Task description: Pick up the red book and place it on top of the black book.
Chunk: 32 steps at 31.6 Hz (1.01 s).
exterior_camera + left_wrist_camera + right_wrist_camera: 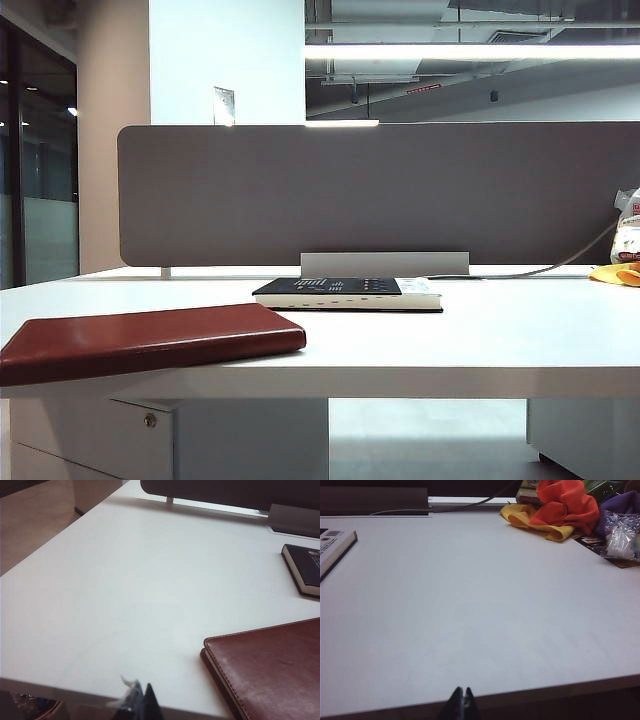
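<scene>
In the exterior view, the red book was seen lying flat at the near left edge of the white table, well apart from the black book, which lay farther back near the grey divider. No gripper was seen there.

In the left wrist view, the left gripper was seen with fingertips together, empty, at the table edge beside the red book.

In the right wrist view, the right gripper was seen pressed together, empty, over the table's near edge; coloured cloths lay at the far corner.
</scene>
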### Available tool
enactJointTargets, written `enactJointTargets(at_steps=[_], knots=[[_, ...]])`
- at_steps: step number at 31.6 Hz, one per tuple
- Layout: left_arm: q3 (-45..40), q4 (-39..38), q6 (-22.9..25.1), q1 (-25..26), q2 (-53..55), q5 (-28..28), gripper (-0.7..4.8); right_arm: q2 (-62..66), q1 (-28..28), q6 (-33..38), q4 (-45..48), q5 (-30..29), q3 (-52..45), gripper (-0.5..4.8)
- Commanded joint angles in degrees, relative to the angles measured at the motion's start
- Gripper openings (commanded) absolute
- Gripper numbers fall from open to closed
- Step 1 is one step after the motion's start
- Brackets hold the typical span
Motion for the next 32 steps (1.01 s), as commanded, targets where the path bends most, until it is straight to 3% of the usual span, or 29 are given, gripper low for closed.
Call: enactJointTargets(at_steps=[1,32], knots=[[-0.42,-0.46,0.42,-0.09,0.02,0.0,-0.06,0.0,-0.04,-0.15,0.68,0.09,-0.15,-0.01],[-0.42,-0.5,-0.68,-0.09,0.02,0.02,-0.06,0.0,-0.13,-0.15,0.68,-0.57,-0.15,-0.01]])
